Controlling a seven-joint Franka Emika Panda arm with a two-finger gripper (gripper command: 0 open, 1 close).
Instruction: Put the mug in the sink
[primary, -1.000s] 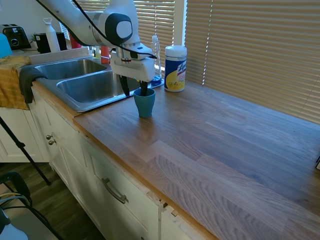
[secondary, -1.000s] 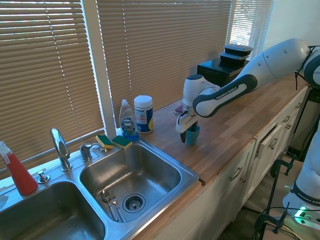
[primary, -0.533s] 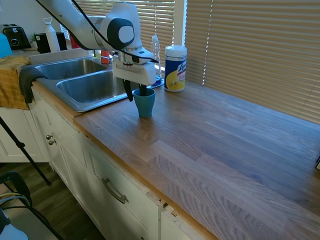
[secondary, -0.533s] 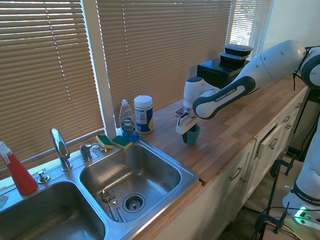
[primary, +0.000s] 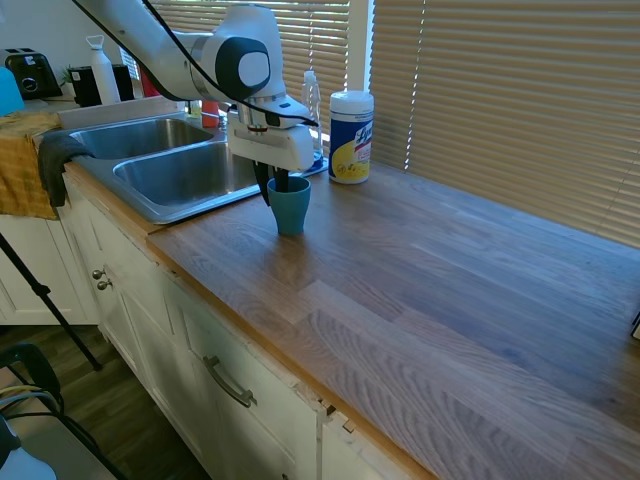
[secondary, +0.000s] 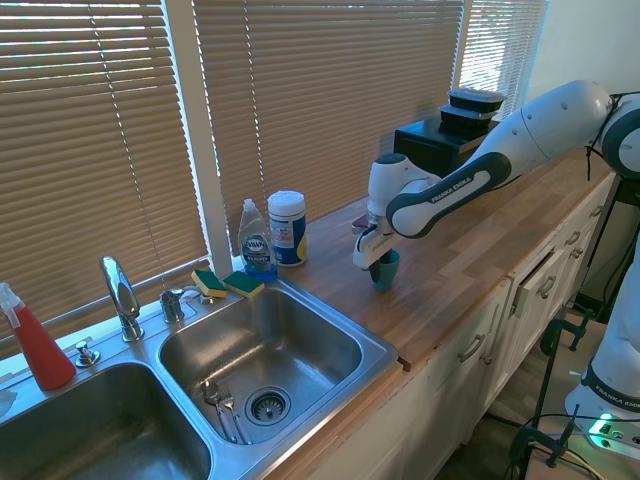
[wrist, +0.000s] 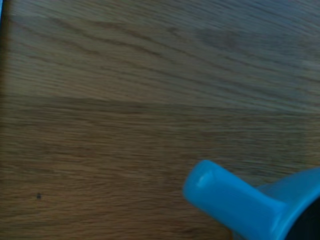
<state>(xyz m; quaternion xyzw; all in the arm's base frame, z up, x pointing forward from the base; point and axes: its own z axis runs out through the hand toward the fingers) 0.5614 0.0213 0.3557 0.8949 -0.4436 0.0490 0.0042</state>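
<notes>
The wood-look worktop (primary: 430, 290) runs along a wall of closed blinds (primary: 520, 100), above white cabinets (primary: 230, 390). Set into it is the stainless double-basin sink (secondary: 395, 353), with a chrome gooseneck faucet (secondary: 118, 292) behind the divider and some cutlery lying by the drain of the nearer basin. The white arm (secondary: 520, 135) reaches in over the worktop and bends down just beside the sink's edge.

Along the back edge stand a white canister with a yellow label (primary: 351, 137) and a clear dish-soap bottle (secondary: 256, 240), with two yellow-green sponges (secondary: 228, 284) at the sink's rim. A red spray bottle (secondary: 36, 345) stands at the far end of the sink.

The mug (primary: 289, 205) stands upright on the worktop, outside the sink and near its corner, a little in front of the canister. The gripper (primary: 276, 184) is lowered onto the mug's rim, one dark finger dipping inside the cup and the other down its outer wall; whether they actually pinch the wall cannot be told. In the wrist view the mug (wrist: 240, 202) shows a stubby blue handle sticking out over the wood grain.
</notes>
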